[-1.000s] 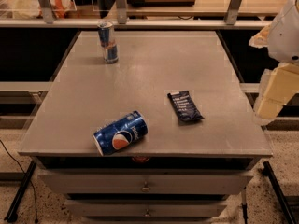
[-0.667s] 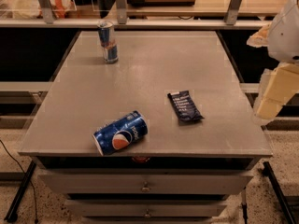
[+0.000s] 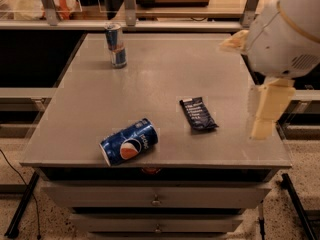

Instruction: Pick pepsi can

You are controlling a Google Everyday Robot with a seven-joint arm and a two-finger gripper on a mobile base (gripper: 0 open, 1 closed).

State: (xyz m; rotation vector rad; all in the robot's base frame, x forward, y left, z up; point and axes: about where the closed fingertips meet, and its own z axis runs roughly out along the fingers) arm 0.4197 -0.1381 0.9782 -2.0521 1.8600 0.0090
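Gripper (image 3: 263, 126) far right — pepsi can (image 3: 129, 141) front-left.

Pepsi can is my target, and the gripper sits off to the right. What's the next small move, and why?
Probably swing the gripper left and toward the front, keeping above the snack wrapper. The pepsi can lies on its side near the front edge of the table, just left of the middle, while the gripper hangs by the right edge. The upright slim can at the back is out of the way.

Two cans (image 3: 129, 141) (image 3: 115, 45), one wrapper (image 3: 198, 114), right-side tool (image 3: 266, 111)
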